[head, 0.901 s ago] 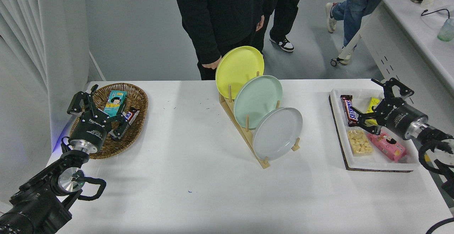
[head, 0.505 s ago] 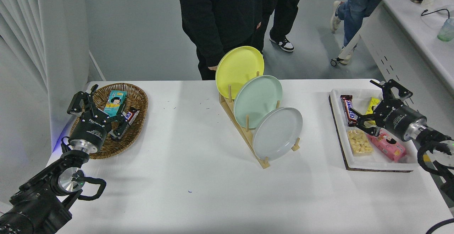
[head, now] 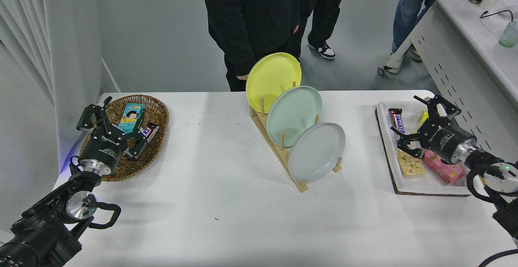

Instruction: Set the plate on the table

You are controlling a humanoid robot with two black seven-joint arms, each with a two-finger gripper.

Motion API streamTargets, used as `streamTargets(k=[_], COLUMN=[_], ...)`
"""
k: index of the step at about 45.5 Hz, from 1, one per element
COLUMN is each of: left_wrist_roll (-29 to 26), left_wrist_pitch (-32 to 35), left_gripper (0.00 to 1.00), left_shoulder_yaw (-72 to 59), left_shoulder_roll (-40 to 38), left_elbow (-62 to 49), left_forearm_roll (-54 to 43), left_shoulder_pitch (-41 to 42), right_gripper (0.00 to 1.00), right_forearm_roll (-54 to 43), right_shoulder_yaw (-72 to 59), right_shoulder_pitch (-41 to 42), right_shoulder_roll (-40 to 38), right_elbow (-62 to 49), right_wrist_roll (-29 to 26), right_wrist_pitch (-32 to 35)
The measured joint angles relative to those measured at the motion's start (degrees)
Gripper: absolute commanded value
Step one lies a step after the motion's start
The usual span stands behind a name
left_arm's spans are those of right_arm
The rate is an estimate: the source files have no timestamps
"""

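At lower left, the parked left gripper (head: 108, 118) hovers spread over a wicker basket (head: 160, 115). At centre, the round light-grey plate (head: 317, 152) stands on edge in a wooden rack (head: 279, 153), facing lower right. At right, the right gripper (head: 421, 118) is splayed above a white tray (head: 429, 186).

Bare white table (head: 364, 145) lies open between the spread-fingered right gripper (head: 421, 123), above the snack tray (head: 429, 188), and the racked grey plate (head: 317, 152) to its left.

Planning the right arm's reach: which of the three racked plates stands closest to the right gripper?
The light-grey plate, in the front slot of the wooden rack, nearest the right gripper; the mint-green plate and yellow plate stand farther back.
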Motion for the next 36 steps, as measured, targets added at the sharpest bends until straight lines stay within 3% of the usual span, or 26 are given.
streamTargets(k=[36], left_wrist_roll=[0.0], left_wrist_pitch=[0.02], left_gripper=[0.98], left_shoulder_yaw=[0.0], left_shoulder_roll=[0.0], left_elbow=[0.0], left_forearm_roll=[0.0], left_shoulder_pitch=[0.0], right_gripper=[1.0], right_forearm_roll=[0.59], right_shoulder_yaw=[-5.02], right_shoulder_pitch=[1.77], right_shoulder_roll=[0.6], right_elbow=[-2.72], right_wrist_roll=[-0.08], right_wrist_pitch=[0.08])
